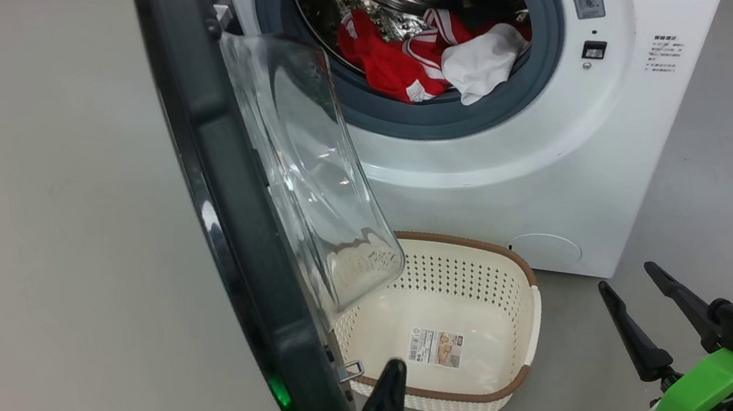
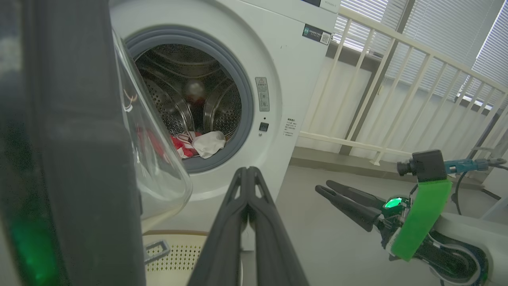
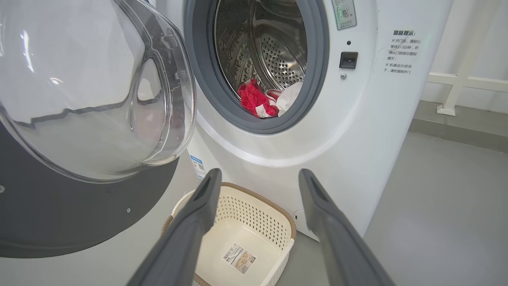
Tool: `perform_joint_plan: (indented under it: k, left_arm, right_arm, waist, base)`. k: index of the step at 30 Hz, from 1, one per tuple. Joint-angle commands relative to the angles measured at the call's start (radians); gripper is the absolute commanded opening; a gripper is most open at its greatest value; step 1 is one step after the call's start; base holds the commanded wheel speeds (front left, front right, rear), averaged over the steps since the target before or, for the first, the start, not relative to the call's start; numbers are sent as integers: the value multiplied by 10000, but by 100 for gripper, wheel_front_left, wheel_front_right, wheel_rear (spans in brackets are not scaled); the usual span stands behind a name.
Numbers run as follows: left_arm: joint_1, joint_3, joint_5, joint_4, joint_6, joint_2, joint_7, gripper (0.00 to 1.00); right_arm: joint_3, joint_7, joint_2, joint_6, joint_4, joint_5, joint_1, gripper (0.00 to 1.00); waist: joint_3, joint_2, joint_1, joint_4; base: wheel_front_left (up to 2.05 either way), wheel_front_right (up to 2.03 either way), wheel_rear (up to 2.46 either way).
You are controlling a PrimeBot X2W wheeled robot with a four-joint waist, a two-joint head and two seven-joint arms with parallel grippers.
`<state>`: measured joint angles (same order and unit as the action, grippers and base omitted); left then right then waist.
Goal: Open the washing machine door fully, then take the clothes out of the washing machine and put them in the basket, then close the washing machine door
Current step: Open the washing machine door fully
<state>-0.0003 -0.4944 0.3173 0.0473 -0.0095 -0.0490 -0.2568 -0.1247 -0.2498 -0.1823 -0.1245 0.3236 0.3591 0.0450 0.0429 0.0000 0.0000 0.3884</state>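
Presently, washing machine door (image 1: 232,217): found swung out at 9 o'clock of the drum mouth, seen nearly edge-on in the head view; whether full travel has been reached cannot be told.
Glass bowl (image 1: 311,170): noted overhanging the 9 o'clock end of the basket.
Clothes (image 1: 396,61): lodged at 6 o'clock inside the washing machine (image 1: 512,170), with the white cloth (image 1: 483,64) draped onto the gasket (image 1: 396,112); none removed.
Basket (image 1: 468,243): set on the floor (image 1: 61,277) at 6 o'clock below the mouth, just beside the machine front; only a sticker (image 1: 435,348) is seen in it.
Left gripper (image 2: 248,174): clenched on nothing, fingers pressed together, held just beside the door's lower edge at 7 o'clock of the basket; contact with the door cannot be confirmed.
Right gripper (image 1: 627,276): released, fingers spread wide, held over the floor at 3 o'clock of the basket, well apart from the clothes.
Step judged in hand: door opening, to be completed by the left arm.
Risk one: a push by closed fingers on the glossy ring may slip off, and the door could be left partly open.
Risk two: with the door left as it stands, the path down to the basket would be crowded by the bowl, and a garment could be snagged or dropped to the floor.
Risk three: the latch hook (image 1: 352,369) lies near the basket rim; the basket could be caught and shifted by a door swing.
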Motion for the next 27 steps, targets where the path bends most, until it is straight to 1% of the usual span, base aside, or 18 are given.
perform_joint_plan:
  k: [1,2,4,7,14,21,27]
  left_arm:
    - [-257,226,74,43,-41,-12,-49,0]
    - [-318,246,360,-208,-8,-12,-49,0]
    - [-508,297,477,-775,76,-12,-49,0]
    - [-737,503,669,-1072,240,-12,-49,0]
    - [-837,991,686,-1360,479,-12,-49,0]
    - [-593,1521,585,-1480,565,-12,-49,0]
    - [-184,2264,378,-1335,618,-12,-49,0]
  right_arm:
    - [-245,-120,-133,-62,-235,-116,273,100]
    - [-251,-120,-143,-62,-234,-113,279,100]
    - [-259,-120,-156,-62,-228,-105,294,100]
    - [-255,-120,-170,-62,-227,-109,314,100]
    - [-202,-120,-150,-62,-270,-134,336,100]
    - [-193,-120,-120,-62,-314,-148,352,100]
    - [-230,-120,-134,-62,-342,-136,346,100]
  waist:
    - [16,0,0,-5]
    - [36,0,0,-3]
    - [70,0,0,-11]
    - [117,0,0,-25]
    - [197,0,0,-3]
    - [211,0,0,111]
    - [224,0,0,247]
  base:
    - [0,0,0]
    - [0,0,0]
    - [0,0,0]
    - [0,0,0]
    - [0,0,0]
    - [0,0,0]
    - [0,0,0]
